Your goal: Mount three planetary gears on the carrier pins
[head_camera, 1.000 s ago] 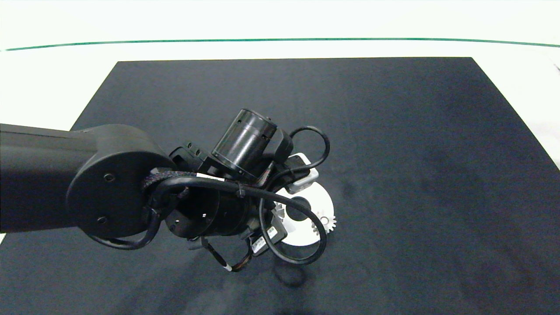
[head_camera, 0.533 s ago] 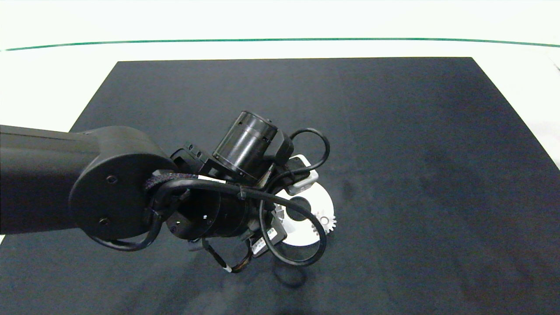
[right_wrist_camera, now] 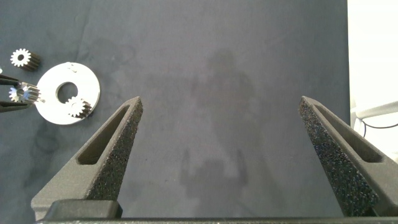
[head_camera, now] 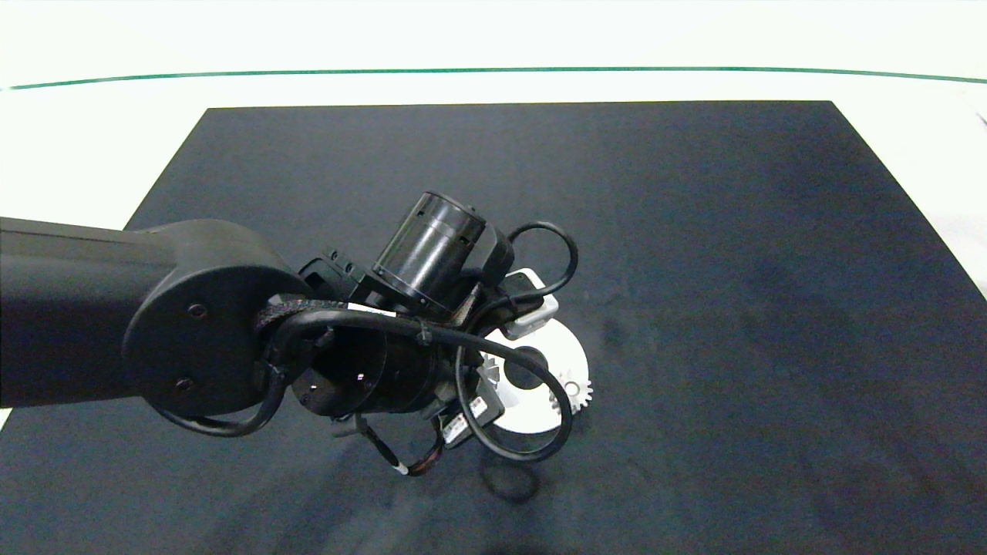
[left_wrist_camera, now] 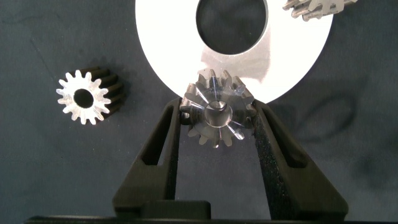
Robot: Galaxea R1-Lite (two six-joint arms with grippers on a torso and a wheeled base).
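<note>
Holding a gear [left_wrist_camera: 217, 115] pinched between the two fingers [left_wrist_camera: 163, 146] of the left hand [left_wrist_camera: 217, 118], right at the near-left rim of the white disc [left_wrist_camera: 161, 56]. Looks held above a pin, with a shiny round stub showing through its bore, but not seated on it yet. Barely any change from a second ago: wrist wobbled a touch, same spot over the disc, so probably just lining up the gear before lowering it.

Second gear [head_camera: 571, 391] already sitting on the right side of the disc, overhanging the edge a bit. Third one [left_wrist_camera: 83, 97] lying loose on the dark mat [head_camera: 694, 231] just beside the disc, well clear of it.

Right hand [right_wrist_camera: 227, 124] parked far off to the right over bare mat on the worktop, fingers spread wide, nothing in them.

So: one on, one going on, one left to fetch. Next up, probably easing the gear down onto its pin.
</note>
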